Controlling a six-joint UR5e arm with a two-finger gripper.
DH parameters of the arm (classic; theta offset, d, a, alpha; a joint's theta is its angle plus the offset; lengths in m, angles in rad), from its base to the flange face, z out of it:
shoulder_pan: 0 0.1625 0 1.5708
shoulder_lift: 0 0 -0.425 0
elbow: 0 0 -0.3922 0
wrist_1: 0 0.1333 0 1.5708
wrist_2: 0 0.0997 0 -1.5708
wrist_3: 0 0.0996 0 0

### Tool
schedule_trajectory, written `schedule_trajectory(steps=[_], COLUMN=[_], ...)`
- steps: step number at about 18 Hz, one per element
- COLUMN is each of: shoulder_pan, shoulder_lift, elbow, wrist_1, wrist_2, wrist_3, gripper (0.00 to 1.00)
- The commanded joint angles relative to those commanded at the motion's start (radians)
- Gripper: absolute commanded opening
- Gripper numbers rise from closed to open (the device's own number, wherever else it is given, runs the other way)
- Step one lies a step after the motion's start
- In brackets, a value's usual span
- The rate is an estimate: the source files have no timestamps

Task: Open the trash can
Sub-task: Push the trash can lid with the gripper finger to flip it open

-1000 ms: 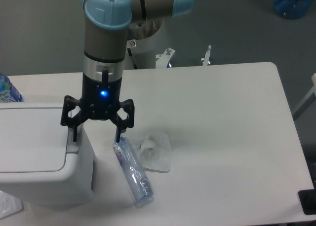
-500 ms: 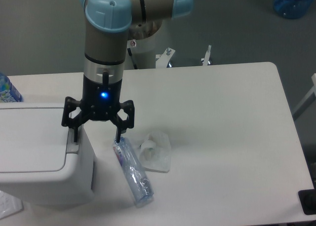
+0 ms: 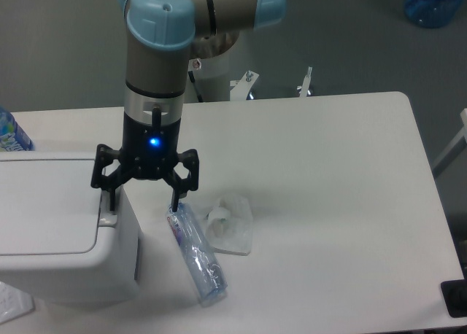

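The trash can (image 3: pixel 51 232) is a large white boxy bin at the left edge of the table, its flat lid down. A grey push-button strip (image 3: pixel 107 219) runs along its right edge. My gripper (image 3: pixel 143 203) hangs at a slant over the bin's right side with its fingers spread wide. The left fingertip (image 3: pixel 111 203) is right at the button strip; the right fingertip (image 3: pixel 174 201) hangs beside the bin, just above a crushed plastic bottle (image 3: pixel 195 254). The gripper holds nothing.
The crushed bottle lies on the table right of the bin, with a crumpled clear wrapper (image 3: pixel 230 223) beside it. A blue-labelled bottle (image 3: pixel 11 133) stands behind the bin at the far left. The table's right edge (image 3: pixel 430 203) is far off.
The gripper has sunk very slightly toward the button strip; nothing else has moved.
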Motion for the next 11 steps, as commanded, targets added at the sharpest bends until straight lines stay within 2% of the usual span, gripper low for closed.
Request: schedule_trajectory(steps=[6, 11], shoulder_pan=[0.0, 0.009], shoulder_lift=[-0.002, 0.006], elbow=[0.003, 0.054], wrist_1=[0.0, 0.003], wrist_2=[0.0, 0.006], wrist_3=[0.0, 0.011], gripper=[1.0, 1.0])
